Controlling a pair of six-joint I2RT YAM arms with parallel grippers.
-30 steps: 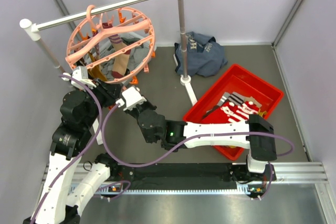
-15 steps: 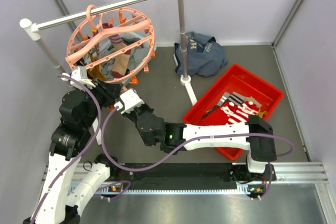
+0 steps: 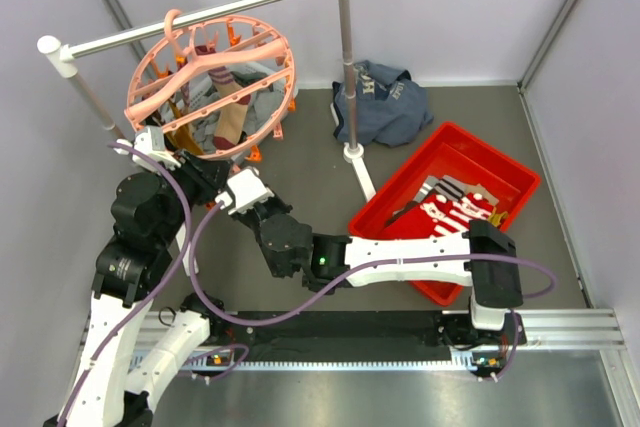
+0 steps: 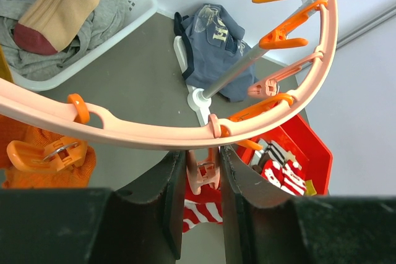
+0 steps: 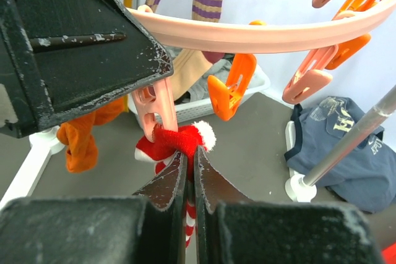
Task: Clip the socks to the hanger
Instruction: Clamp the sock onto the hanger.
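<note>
Top view: the hanger (image 3: pixel 200 69) hangs by its hook from the rail stand (image 3: pixel 200 17), with both arms reaching under its near rim, while other socks (image 3: pixel 455 212) lie in the red tray (image 3: pixel 495 153) at right. Left wrist view: the left gripper (image 4: pixel 202 159) pinches a salmon peg (image 4: pixel 204 177) hanging just below the hanger's ring. Right wrist view: the right gripper (image 5: pixel 189 159) is clamped on a red-and-white striped sock (image 5: pixel 173 140), its bunched top touching that peg's lower end.
</note>
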